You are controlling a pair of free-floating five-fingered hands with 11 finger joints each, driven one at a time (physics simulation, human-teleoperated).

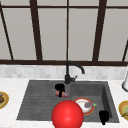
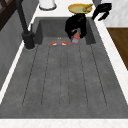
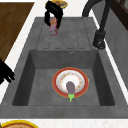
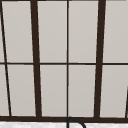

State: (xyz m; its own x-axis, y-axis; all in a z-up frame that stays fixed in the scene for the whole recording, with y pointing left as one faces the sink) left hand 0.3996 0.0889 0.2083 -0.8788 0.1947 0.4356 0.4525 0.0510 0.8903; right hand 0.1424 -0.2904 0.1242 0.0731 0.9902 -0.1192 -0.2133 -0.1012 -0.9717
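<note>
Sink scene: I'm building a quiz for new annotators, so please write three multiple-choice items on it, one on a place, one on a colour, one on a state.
1. Where does the plate with the eggplant lie?
A. in the sink basin
B. on the drainboard
C. on the counter

2. What colour is the faucet?
A. white
B. black
C. red

3. What is the left hand doing?
A. lying flat on the counter
B. gripping the faucet
C. holding a small pink packet above the drainboard

Answers: 1 A, the right side view shows the plate on the basin floor. 2 B, it is dark throughout. 3 C, its fingers curl round the packet. The right hand hangs near the basin's front corner.
</note>
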